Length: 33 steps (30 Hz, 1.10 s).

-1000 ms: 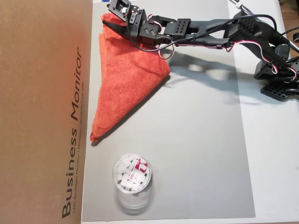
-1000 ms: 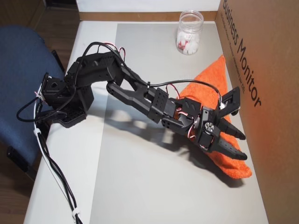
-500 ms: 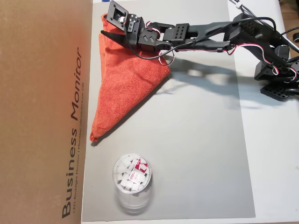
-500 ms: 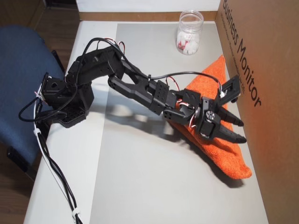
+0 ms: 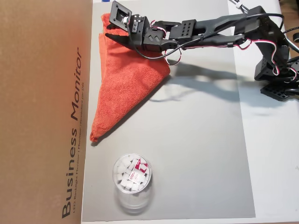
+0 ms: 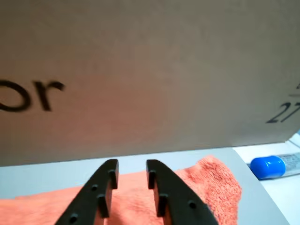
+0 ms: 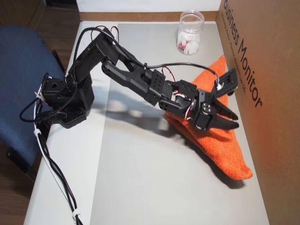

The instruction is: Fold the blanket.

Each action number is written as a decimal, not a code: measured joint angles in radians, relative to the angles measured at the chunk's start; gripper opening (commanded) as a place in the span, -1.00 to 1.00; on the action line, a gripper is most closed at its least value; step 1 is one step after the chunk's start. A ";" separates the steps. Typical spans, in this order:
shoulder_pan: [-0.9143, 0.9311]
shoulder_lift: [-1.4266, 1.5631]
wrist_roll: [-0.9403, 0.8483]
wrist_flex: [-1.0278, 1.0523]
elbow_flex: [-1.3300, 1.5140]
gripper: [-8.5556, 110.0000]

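Over the blanket (image 5: 128, 79), gripper (image 6: 131, 165) hovers, jaws apart, empty. Risk: fingers snag the cardboard box (image 5: 44, 107) just beside, or pinch one layer.

I have the gripper (image 6: 131, 169) over the blanket (image 5: 124, 79), jaws slightly apart with nothing between them. Directly ahead in the wrist view stands the cardboard box (image 6: 150, 70), a wall across the whole frame; no passage that way. In an overhead view the box (image 5: 44, 112) runs along the full left edge of the grey mat (image 5: 196, 154), with the blanket lying just beside it. The clear jar (image 5: 132, 179) stands on the mat near the box, well apart from the blanket's lower tip. Mat right of blanket and jar lies bare: room to pass. A blue-capped tube (image 6: 276, 165) lies beyond the blanket's corner, off the mat.
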 measured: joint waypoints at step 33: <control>-0.089 0.169 -0.094 -0.244 0.410 -0.85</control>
